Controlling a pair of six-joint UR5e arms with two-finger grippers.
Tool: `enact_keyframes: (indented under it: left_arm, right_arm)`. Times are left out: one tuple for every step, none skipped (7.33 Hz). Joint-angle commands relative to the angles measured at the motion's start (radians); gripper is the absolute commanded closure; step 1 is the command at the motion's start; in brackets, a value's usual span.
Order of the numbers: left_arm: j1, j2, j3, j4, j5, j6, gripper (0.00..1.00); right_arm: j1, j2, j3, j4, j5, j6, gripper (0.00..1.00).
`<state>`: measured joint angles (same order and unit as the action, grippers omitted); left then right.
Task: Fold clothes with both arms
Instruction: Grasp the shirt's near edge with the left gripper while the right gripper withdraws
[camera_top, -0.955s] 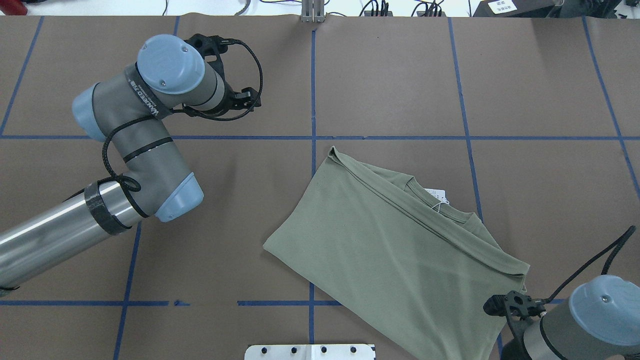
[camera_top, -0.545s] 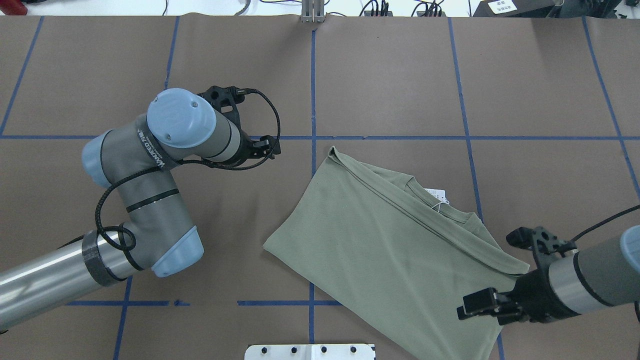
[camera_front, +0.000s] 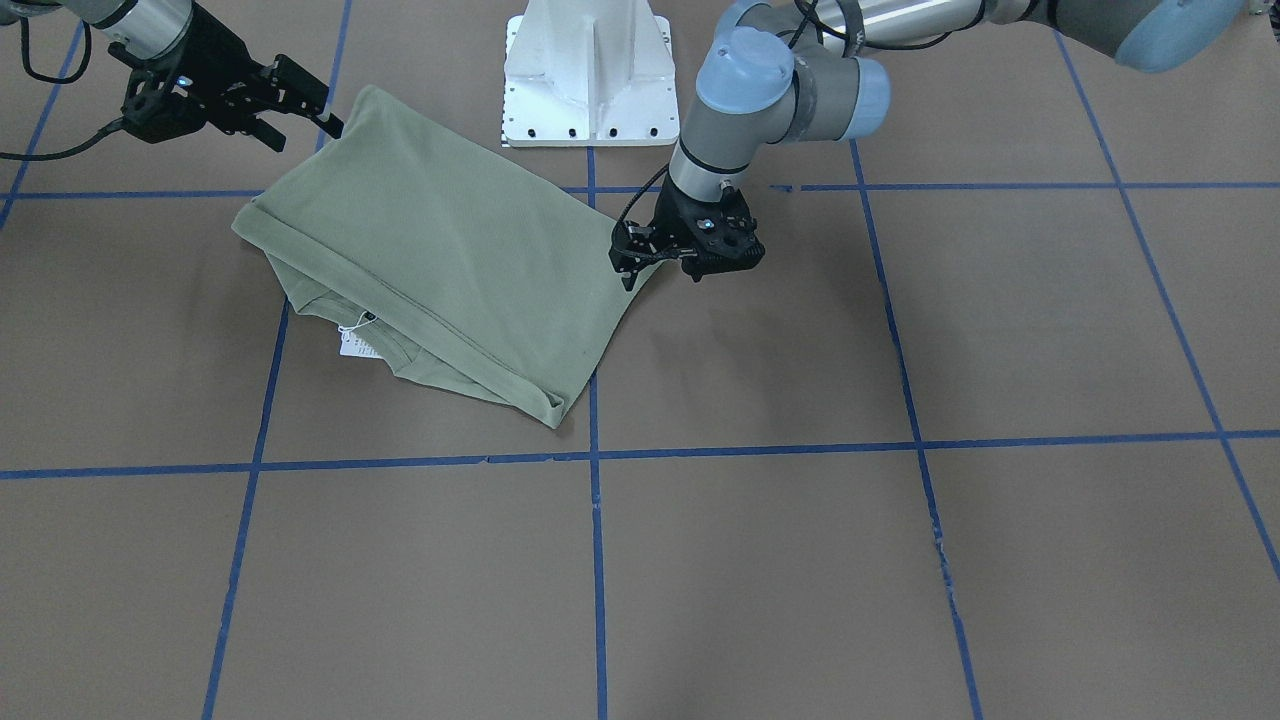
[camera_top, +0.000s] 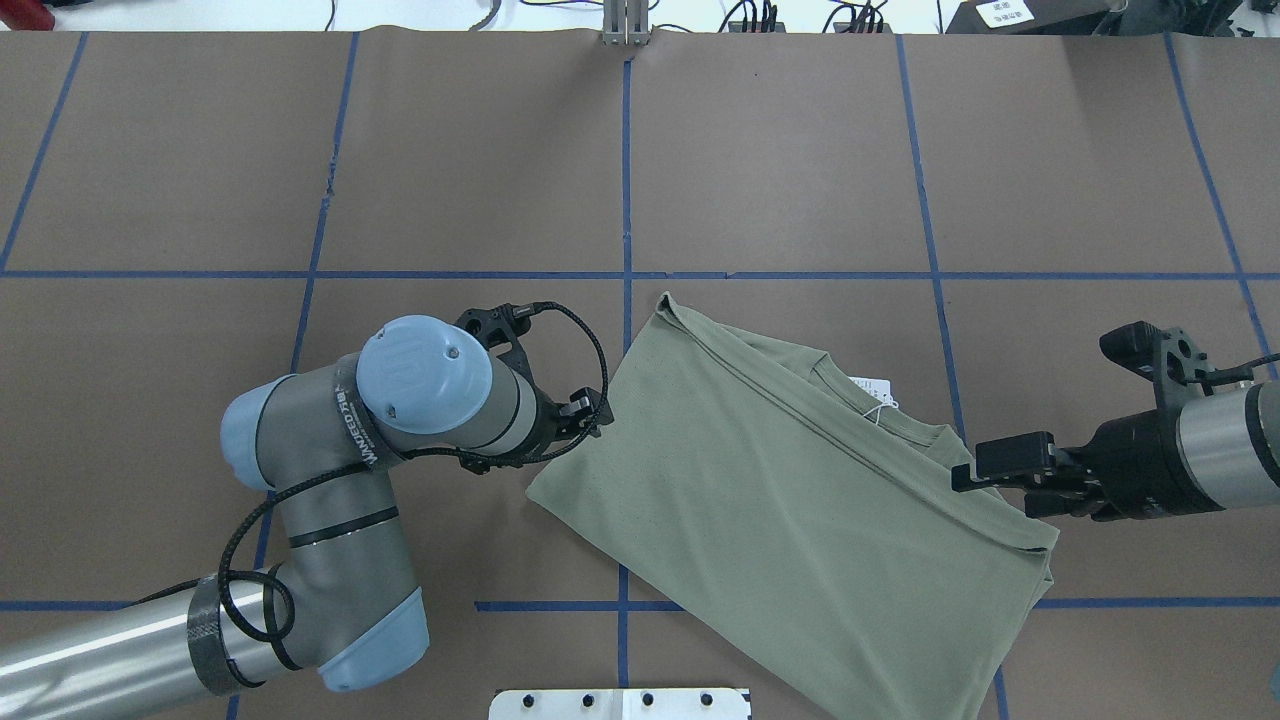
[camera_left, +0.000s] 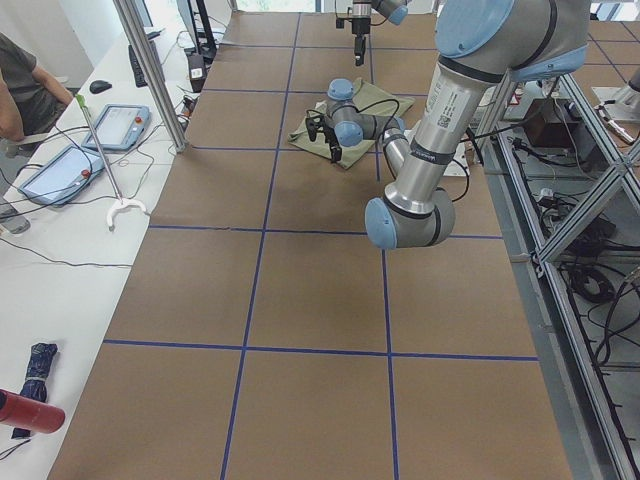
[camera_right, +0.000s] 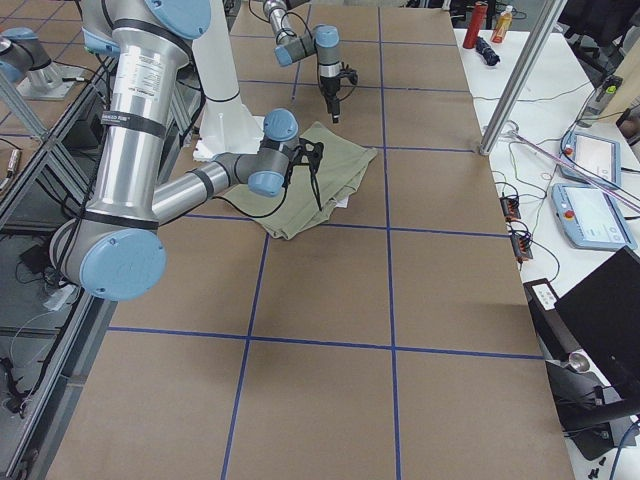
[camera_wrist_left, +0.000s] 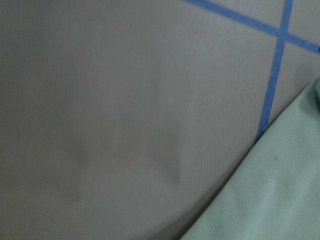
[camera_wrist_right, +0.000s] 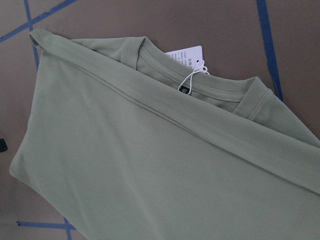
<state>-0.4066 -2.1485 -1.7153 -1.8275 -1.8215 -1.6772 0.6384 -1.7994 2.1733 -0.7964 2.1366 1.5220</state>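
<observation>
Shirt (camera_top: 780, 500): sage-green fine waffle knit, folded into a rough four-sided slab and lying flat and askew on the tabletop (camera_top: 800, 150). It lies just ahead of the white base (camera_front: 590, 70).
Collar (camera_wrist_right: 220, 90): ribbed and round, half covered by a folded band of cloth that runs straight across it.
Tag (camera_wrist_right: 185, 56): white card on a thin white string, lying past the collar on the tabletop.
Tabletop surface: matt brown sheet, squared off by blue tape (camera_top: 626, 200); the shirt crosses several of these lines.
Left fingers (camera_front: 627, 262): black, pointing down at the shirt's corner nearest the left arm, hovering a little above it. They are parted; the wrist view is blurred.
Right fingers (camera_front: 300, 88): black, spread apart and holding nothing, high above the shirt's opposite edge, at the collar end.
Left arm (camera_top: 340, 470): grey and silver with light-blue caps, elbow sharply bent, wrist turned downward.
Right arm (camera_top: 1200, 450): forearm nearly level, reaching in sideways, its wrist camera looking down across the whole shirt.
</observation>
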Motion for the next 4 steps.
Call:
enact_keyframes:
  left_arm:
    - [0.031, 0.018, 0.000, 0.004, 0.001, -0.076, 0.04]
    - [0.037, 0.027, 0.002, 0.004, 0.001, -0.097, 0.05]
    - [0.043, 0.029, 0.003, 0.004, 0.001, -0.113, 0.07]
    - [0.043, 0.029, 0.008, 0.004, 0.001, -0.122, 0.13]
  right_arm:
    - [0.006, 0.011, -0.009, 0.000, -0.004, 0.000, 0.00]
    - [0.007, 0.011, -0.009, 0.002, -0.006, 0.000, 0.00]
    - [0.006, 0.011, -0.009, 0.000, -0.006, 0.000, 0.00]
    - [0.006, 0.011, -0.009, 0.000, -0.006, 0.000, 0.00]
